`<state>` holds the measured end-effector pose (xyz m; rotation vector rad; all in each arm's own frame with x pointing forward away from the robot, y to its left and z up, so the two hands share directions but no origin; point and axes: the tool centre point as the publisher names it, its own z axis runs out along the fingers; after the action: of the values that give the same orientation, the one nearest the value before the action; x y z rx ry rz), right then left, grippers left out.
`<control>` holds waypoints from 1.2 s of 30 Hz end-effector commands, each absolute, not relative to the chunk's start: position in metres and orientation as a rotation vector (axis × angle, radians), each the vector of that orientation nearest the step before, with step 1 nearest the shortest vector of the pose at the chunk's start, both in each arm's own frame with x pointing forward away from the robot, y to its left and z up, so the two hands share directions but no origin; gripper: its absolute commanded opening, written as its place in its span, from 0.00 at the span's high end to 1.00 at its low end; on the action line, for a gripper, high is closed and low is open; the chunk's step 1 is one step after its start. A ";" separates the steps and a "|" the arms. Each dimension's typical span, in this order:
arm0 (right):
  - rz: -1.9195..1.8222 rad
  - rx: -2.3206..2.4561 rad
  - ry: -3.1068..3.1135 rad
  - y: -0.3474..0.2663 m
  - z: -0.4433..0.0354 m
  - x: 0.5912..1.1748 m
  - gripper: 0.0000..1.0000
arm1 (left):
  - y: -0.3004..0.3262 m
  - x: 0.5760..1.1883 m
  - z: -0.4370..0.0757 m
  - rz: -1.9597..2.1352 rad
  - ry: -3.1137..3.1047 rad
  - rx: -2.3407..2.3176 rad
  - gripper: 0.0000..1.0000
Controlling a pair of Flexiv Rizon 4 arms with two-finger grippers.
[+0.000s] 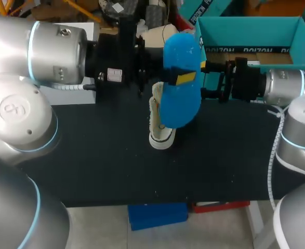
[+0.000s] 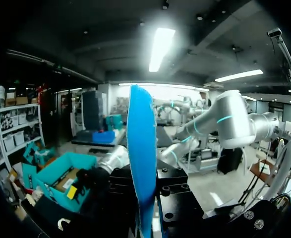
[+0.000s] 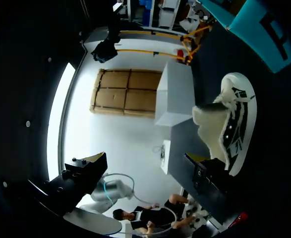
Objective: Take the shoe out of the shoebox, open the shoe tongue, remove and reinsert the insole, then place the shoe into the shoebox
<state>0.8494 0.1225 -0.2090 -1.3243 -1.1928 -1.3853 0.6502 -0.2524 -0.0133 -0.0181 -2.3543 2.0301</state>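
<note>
The left jaws grip the blue insole (image 1: 179, 98) above the shoe (image 1: 160, 139); the right jaws stand wide open. Removal looks done; reinsertion next needs the insole aligned with the shoe's opening.

Left fingers (image 1: 186, 78) clamped; right fingers (image 3: 84, 174) spread.

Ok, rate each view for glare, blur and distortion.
Head view: even light, mild softness, insole bright against the dark table. Left wrist view: strong fisheye bending, ceiling glare, insole edge-on but sharp. Right wrist view: same bending, bright wash beside a crisp shoe.
</note>
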 end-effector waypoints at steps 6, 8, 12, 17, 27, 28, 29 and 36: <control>-1.386 -1.327 -1.193 0.124 -0.209 0.850 0.00 | -0.258 0.648 -0.025 2.102 -2.303 -0.009 1.00; -1.386 -1.327 -1.193 0.124 -0.209 0.850 0.00 | -0.258 0.648 -0.025 2.102 -2.303 -0.009 1.00; -1.386 -1.327 -1.193 0.124 -0.209 0.850 0.00 | -0.258 0.648 -0.025 2.102 -2.303 -0.009 1.00; -1.386 -1.327 -1.193 0.124 -0.209 0.850 0.00 | -0.255 0.611 -0.016 2.346 -2.358 -0.441 1.00; -1.386 -1.327 -1.193 0.124 -0.209 0.850 0.00 | -0.227 0.609 -0.086 2.609 -2.431 -0.795 1.00; -1.386 -1.327 -1.193 0.124 -0.209 0.850 0.00 | -0.225 0.611 -0.093 2.611 -2.393 -0.784 1.00; -1.386 -1.327 -1.193 0.124 -0.209 0.850 0.00 | -0.225 0.611 -0.093 2.611 -2.393 -0.784 1.00; -1.386 -1.327 -1.193 0.124 -0.209 0.850 0.00 | -0.225 0.611 -0.093 2.611 -2.393 -0.784 1.00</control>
<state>0.8501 0.1224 -0.2082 -1.3238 -1.1946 -1.3831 0.6280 -0.2333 -0.0793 -0.8284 -2.4112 2.5251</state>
